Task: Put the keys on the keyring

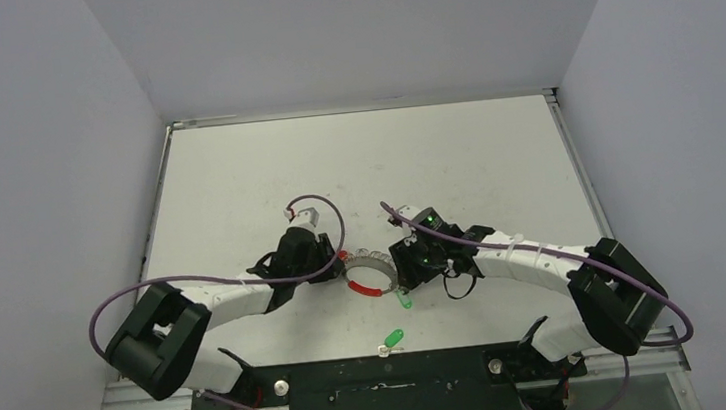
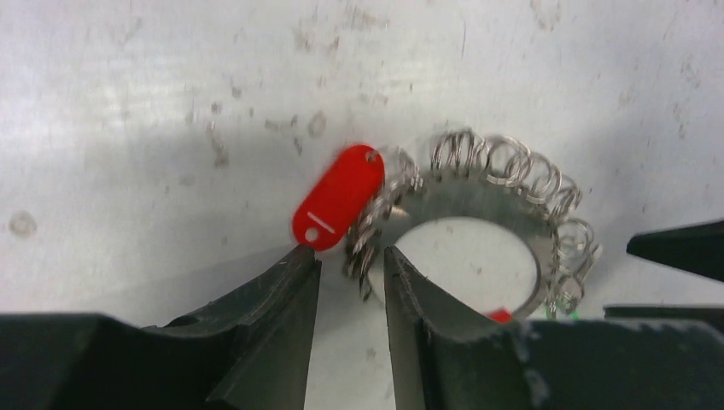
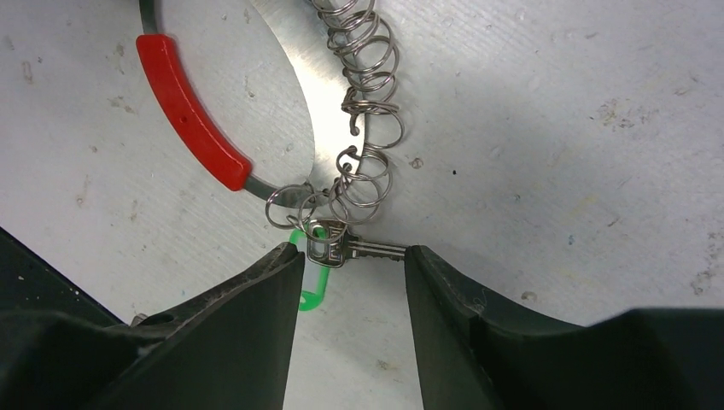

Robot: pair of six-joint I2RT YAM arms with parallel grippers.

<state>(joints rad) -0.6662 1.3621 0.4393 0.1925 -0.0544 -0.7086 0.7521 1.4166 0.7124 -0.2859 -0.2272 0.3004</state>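
We cannot tell if the left gripper (image 2: 350, 256) clamps the silvery coiled, red-sleeved keyring (image 2: 504, 166); the right gripper (image 3: 352, 256), parted, straddles a half-hidden green-headed silver key (image 3: 341, 250) lying crosswise.

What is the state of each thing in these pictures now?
keyring: lying between both hands.
key by the keyring: touching it; threading unclear.
loose key: apart, not on the keyring.
red tag: against the keyring.
left hand: open around the keyring's edge.
right hand: straddling the key; grip unclear.
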